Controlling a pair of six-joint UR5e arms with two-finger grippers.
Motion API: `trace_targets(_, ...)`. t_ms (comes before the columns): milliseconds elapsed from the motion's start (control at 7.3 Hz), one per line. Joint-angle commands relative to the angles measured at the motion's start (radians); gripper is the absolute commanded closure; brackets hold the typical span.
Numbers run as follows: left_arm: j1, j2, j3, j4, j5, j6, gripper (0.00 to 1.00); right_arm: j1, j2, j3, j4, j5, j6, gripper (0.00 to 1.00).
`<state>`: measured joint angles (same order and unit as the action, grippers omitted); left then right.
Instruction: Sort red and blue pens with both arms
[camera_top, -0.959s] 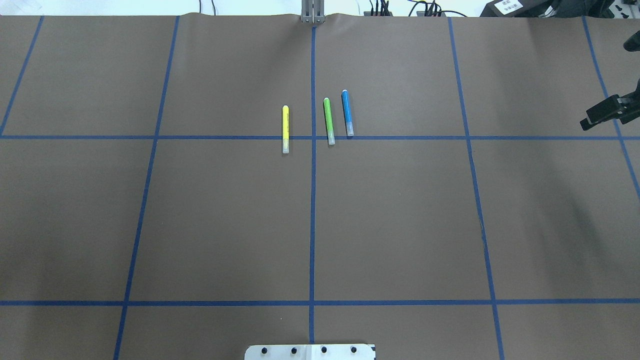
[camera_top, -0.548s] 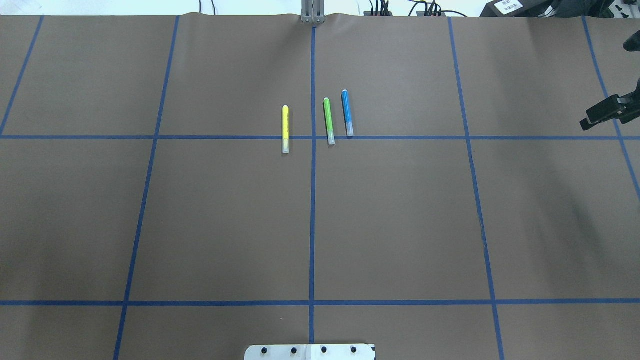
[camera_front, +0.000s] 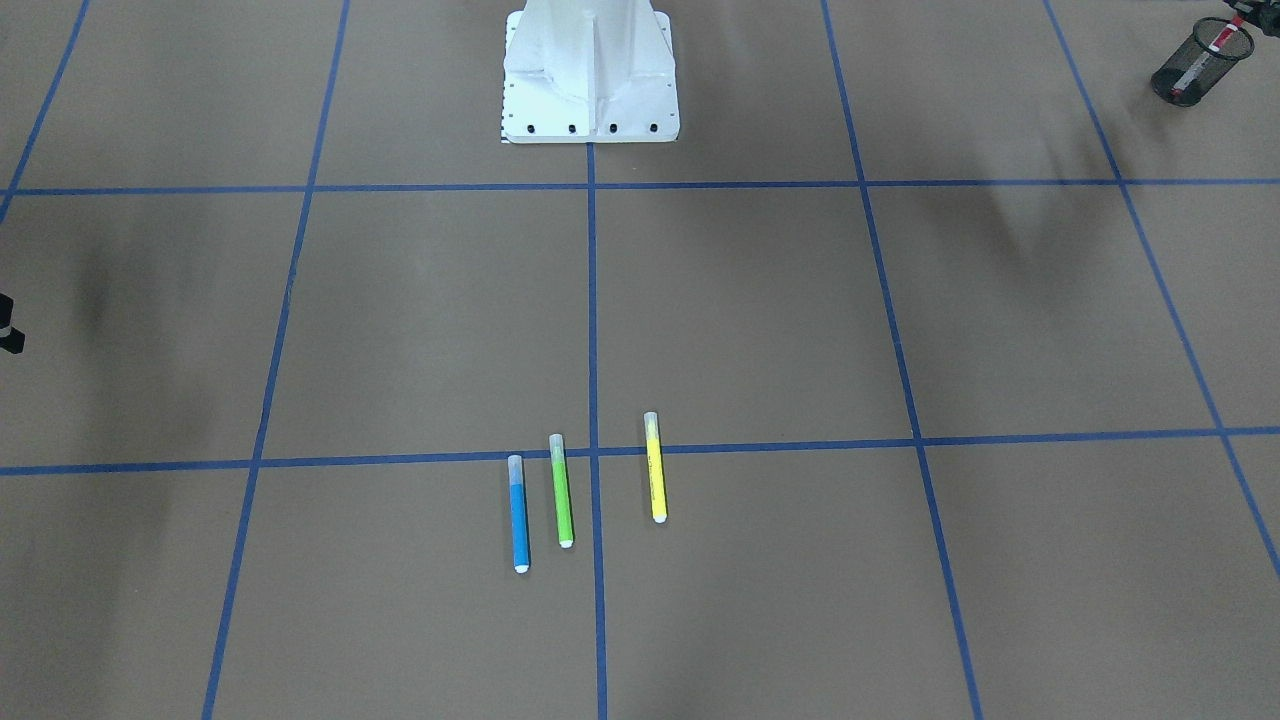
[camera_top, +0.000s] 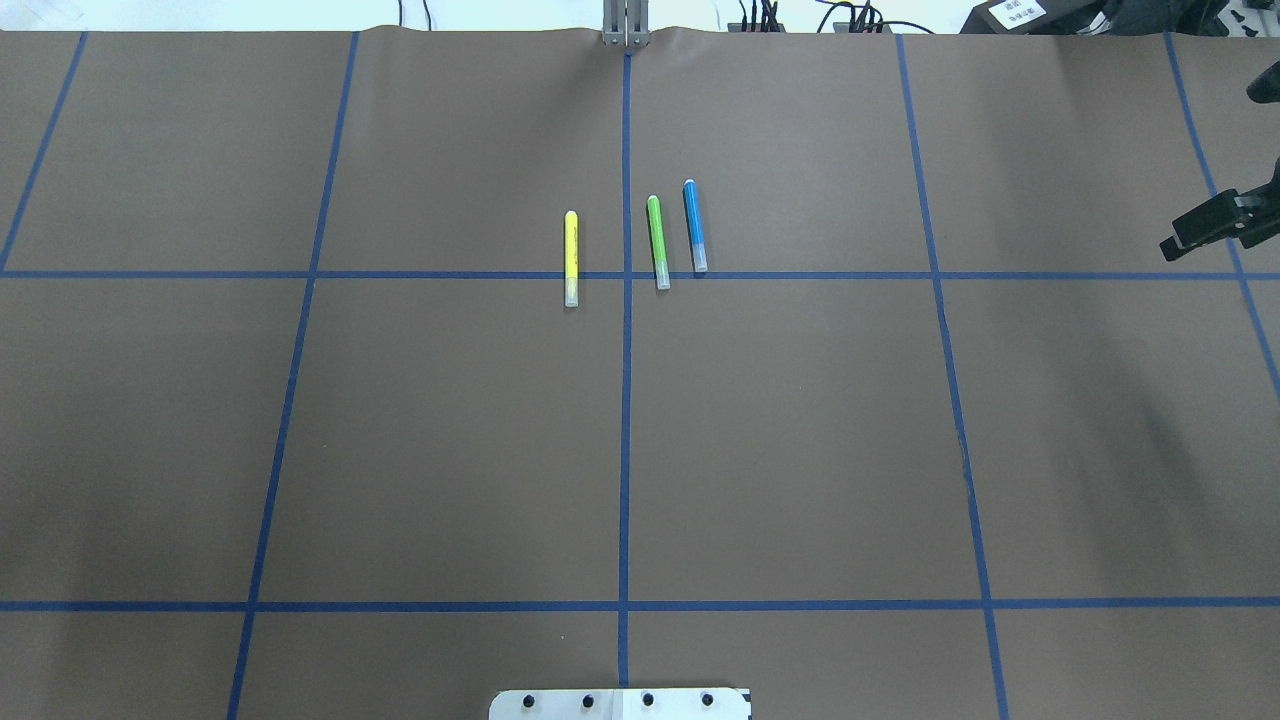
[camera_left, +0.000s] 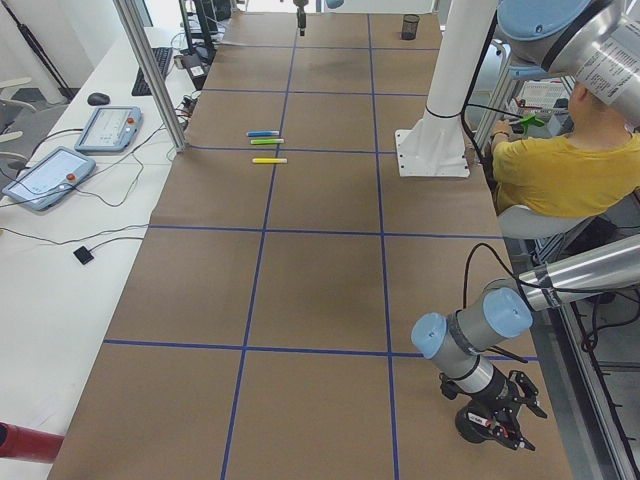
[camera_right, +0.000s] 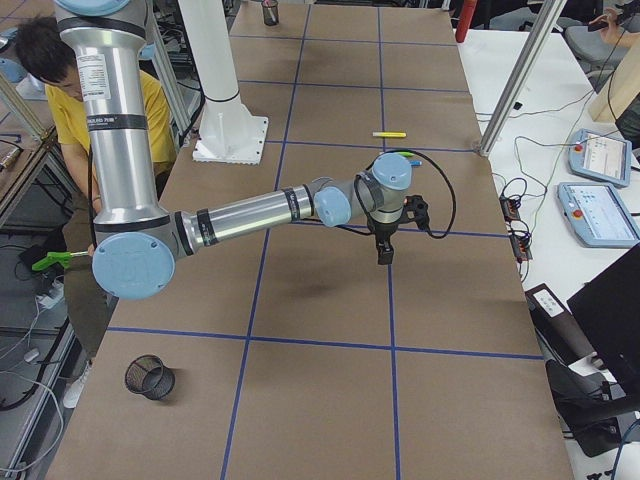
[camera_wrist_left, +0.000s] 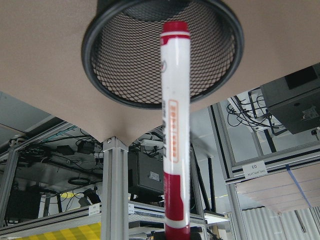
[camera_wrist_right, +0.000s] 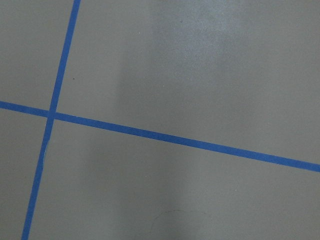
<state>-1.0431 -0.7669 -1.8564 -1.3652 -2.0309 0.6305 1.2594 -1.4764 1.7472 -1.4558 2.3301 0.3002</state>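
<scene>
Red pen is at the black mesh cup on the robot's left side, cap end at the cup's mouth. I can't tell if it's all the way in. It pokes out from under the left jaws, and they grip it. So red is approx. half done.

Blue pen lies flat mid-desk, just beside the green marker, w/ the yellow marker a bit further. Nothing holds it. Right jaws hang well apart from it, near the desk's end; open or closed, can't tell. Blue is left to do, prob. into the 2nd cup.
</scene>
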Motion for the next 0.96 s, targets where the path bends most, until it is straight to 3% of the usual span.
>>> trace_targets(0, 0.0, -0.002, -0.001, 0.0, 0.0, 0.002, 0.0, 0.0, -0.001, 0.0, 0.0, 0.0, -0.001, 0.01)
trace_targets(411, -0.006, -0.031, -0.044, 0.012, -0.032, 0.003, 0.0, 0.002, -0.001, 0.0, 0.0, 0.002, -0.001, 0.01)
trace_targets(548, -0.012, -0.031, -0.096, 0.02, -0.079, 0.002, 0.0, 0.0, 0.001, 0.0, 0.002, 0.002, -0.001, 0.01)
trace_targets(822, -0.04, -0.06, -0.234, 0.134, -0.084, 0.002, 0.0, 0.002, -0.001, 0.002, 0.002, 0.002, -0.001, 0.01)
